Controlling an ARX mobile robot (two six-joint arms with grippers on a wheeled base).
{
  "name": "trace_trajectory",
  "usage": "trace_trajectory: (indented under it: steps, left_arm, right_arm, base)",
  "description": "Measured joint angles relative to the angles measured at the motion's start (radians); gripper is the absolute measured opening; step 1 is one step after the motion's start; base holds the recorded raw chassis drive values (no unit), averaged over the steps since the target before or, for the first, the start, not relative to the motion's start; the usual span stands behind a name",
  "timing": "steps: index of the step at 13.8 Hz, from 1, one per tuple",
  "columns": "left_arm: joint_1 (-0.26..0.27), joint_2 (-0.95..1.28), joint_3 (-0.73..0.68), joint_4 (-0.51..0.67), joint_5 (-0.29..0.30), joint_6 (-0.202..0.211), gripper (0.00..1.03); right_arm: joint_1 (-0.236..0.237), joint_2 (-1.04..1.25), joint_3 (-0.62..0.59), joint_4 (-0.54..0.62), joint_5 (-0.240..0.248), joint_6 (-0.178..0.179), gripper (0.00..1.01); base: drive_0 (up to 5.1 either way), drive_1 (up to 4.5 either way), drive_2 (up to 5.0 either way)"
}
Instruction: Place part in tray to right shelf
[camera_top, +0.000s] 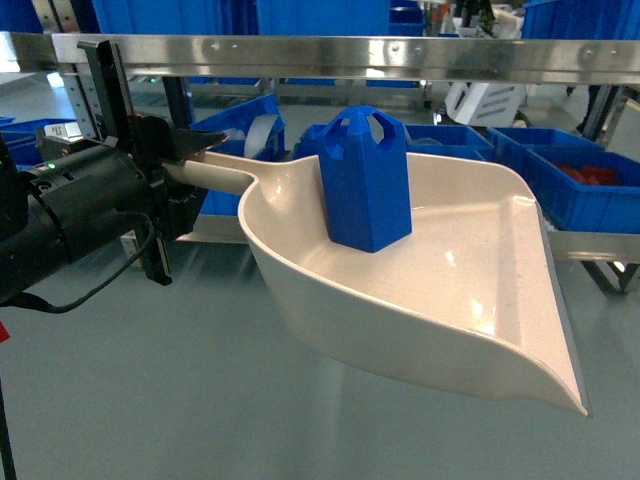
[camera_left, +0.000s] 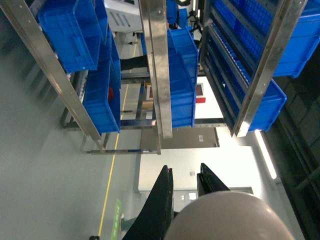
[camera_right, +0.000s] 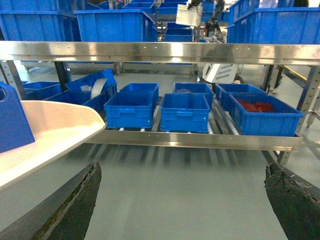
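Left gripper (camera_top: 185, 150) clamps tray (camera_top: 450, 290) handle at 9 o'clock; right gripper (camera_right: 182, 200) jaws spread, empty. Part (camera_top: 365, 180) stands upright in the tray, unsecured. Judged light, rigid, slick plastic: hold handle level.

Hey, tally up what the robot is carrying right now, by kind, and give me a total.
cream scoop: 1
blue block: 1
Total: 2

Tray (camera_right: 45, 130) and part (camera_right: 12, 120) cut off at left edge, perhaps half hidden.
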Motion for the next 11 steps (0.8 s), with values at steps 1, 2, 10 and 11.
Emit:
trace_trajectory:
  steps: [1,2,10,11]
  left_arm:
    - [0.000,0.000,0.000,0.000,0.000,0.000,0.13]
    - [0.000,0.000,0.000,0.000,-0.001,0.000,0.13]
    - [0.000,0.000,0.000,0.000,0.001,0.000,0.13]
    - [-0.003,0.000,0.000,0.000,0.000,0.000,0.13]
  right_arm:
    - [0.000,0.000,0.000,0.000,0.000,0.000,0.98]
    - [0.000,0.000,0.000,0.000,0.000,0.000,0.98]
    - [0.000,0.000,0.000,0.000,0.000,0.000,0.98]
    - [-0.001,0.000,0.000,0.000,0.003,0.000,0.98]
  base:
    - [-1.7,-1.68,-1.7]
    - [-1.6,-1.59,-1.6]
    - [-1.5,-1.51,-1.5]
    - [0.0,0.00,0.0]
